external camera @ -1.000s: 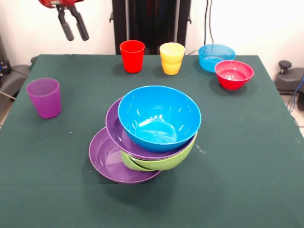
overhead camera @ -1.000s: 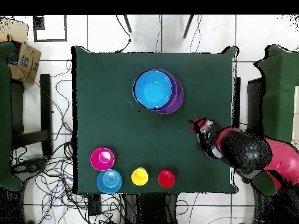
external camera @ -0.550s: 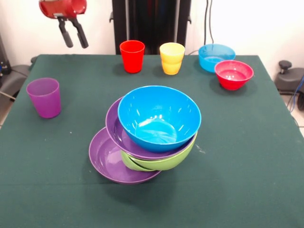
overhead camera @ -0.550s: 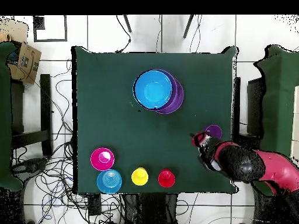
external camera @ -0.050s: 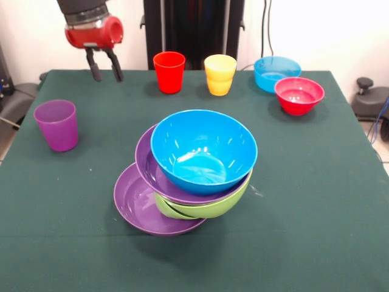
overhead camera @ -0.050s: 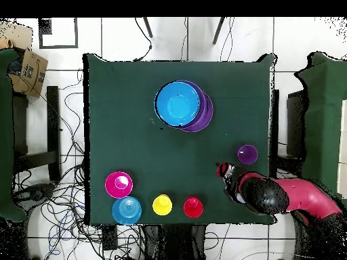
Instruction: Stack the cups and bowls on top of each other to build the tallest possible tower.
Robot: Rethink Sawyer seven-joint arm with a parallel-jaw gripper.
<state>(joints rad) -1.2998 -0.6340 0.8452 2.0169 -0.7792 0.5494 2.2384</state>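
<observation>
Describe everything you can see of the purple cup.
The purple cup is a small tapered tumbler of translucent purple plastic, wider at the rim than at the base. It stands upright, mouth up and empty, alone on the green tablecloth near one side edge, apart from the bowl stack and the other cups. Nothing touches it but the cloth. From above it shows as a small purple circle.

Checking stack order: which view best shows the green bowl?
Front view: the green bowl shows tilted between two purple bowls, under the blue bowl. Overhead, the blue bowl hides it completely.
</observation>
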